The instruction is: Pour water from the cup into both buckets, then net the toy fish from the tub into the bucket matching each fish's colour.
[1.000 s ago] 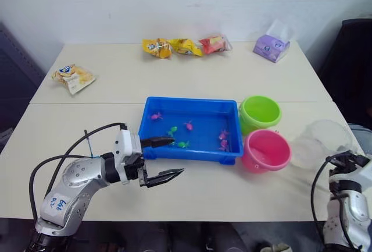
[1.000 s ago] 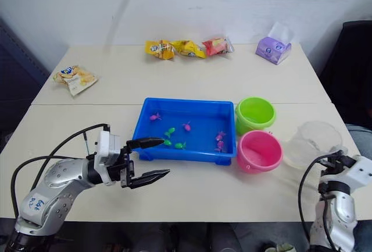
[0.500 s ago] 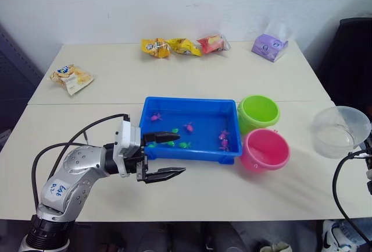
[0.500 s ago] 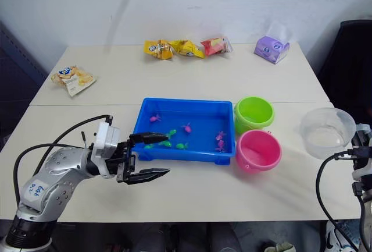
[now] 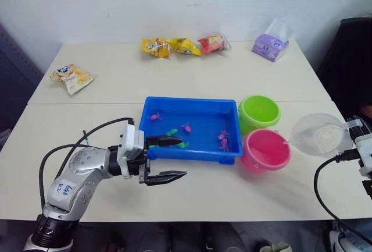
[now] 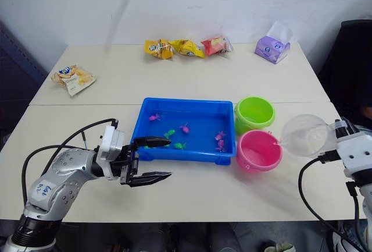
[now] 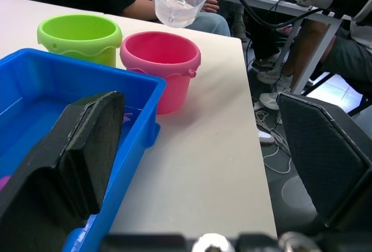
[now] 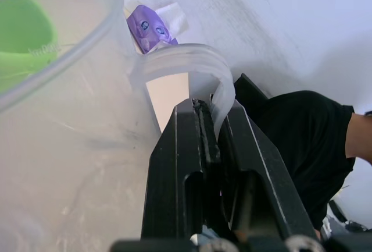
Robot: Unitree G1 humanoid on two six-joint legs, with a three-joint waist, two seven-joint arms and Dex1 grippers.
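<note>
- Two black fingers of the left gripper [image 5: 167, 159] stand spread and empty at the front-left corner of the blue tub [image 5: 192, 154], which sits mid-table.
- Pink bucket [image 5: 266, 151] stands just right of the tub, near the table's right edge.
- Right gripper [image 8: 203, 147], clamped on the cup's handle, holds the cup [image 5: 317, 135] tilted, spout leftward toward the pink bucket's rim; this arm is nearer.

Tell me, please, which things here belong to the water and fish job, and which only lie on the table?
Belong: cup, pink bucket, green bucket, tub, toy fish.
Lying about: snack packets, another packet, tissue pack.
</note>
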